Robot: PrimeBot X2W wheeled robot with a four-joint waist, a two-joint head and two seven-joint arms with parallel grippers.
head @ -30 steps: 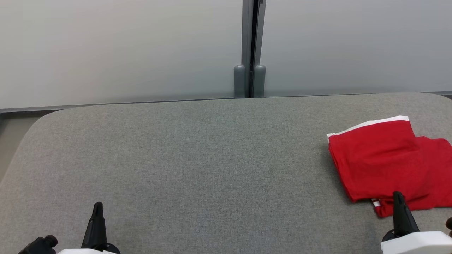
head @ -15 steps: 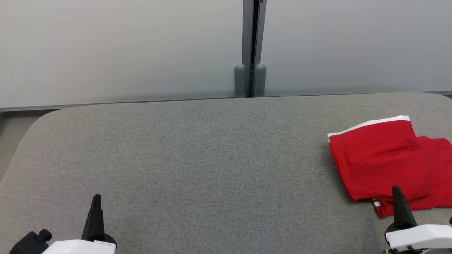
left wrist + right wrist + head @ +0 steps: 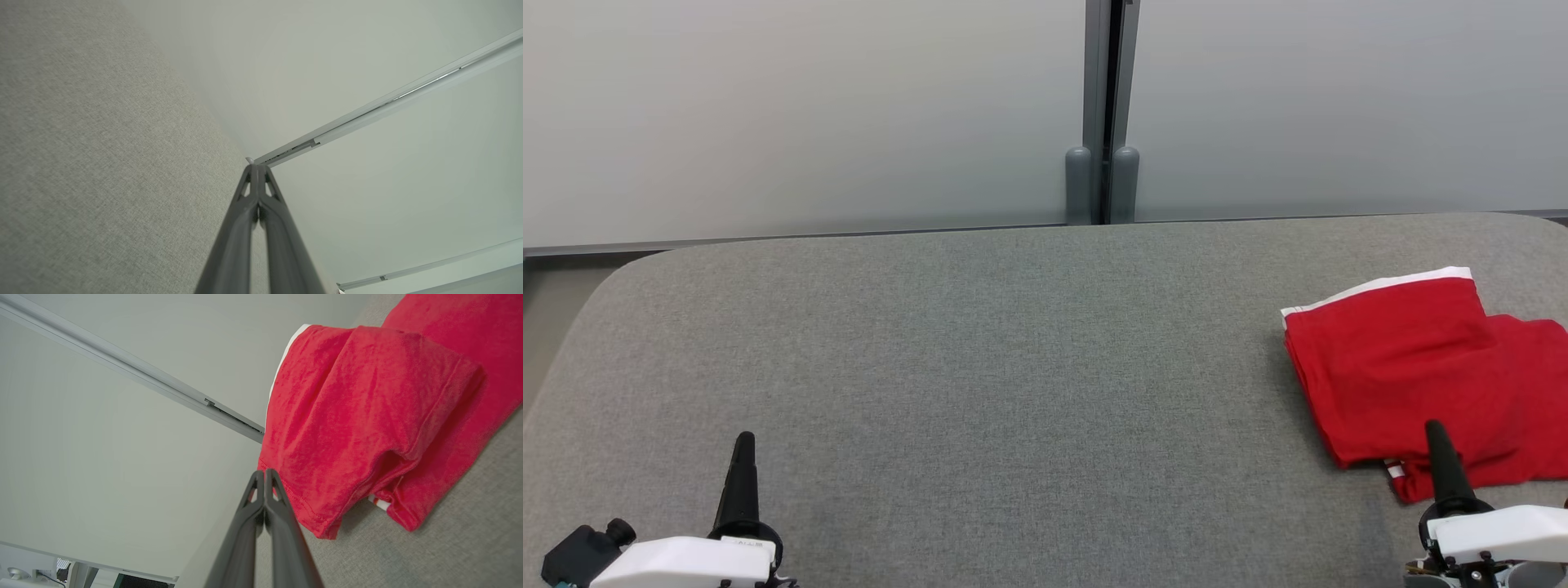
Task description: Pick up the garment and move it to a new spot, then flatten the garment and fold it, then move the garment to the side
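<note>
While a red garment lies folded at the far right of a grey fabric-covered table, both grippers sit low at the near edge. The left gripper points up the view over bare cloth, well apart from the garment, its two dark fingers pressed together and holding nothing. The right gripper is likewise closed and empty; in the head view its tip overlaps the garment's near hem, and in the right wrist view it overlaps the garment's left edge, though whether it touches the cloth cannot be told. A white band edges the far side of the top layer; a lower layer pokes out to the right and at the near corner. Folding looks done and the garment already sits at the side, so the step in hand is probably clearing away cleanly. The right arm should lift straight up before drawing back, so its fingertip cannot snag the hem and pull the stack open; the left arm need not take part.
</note>
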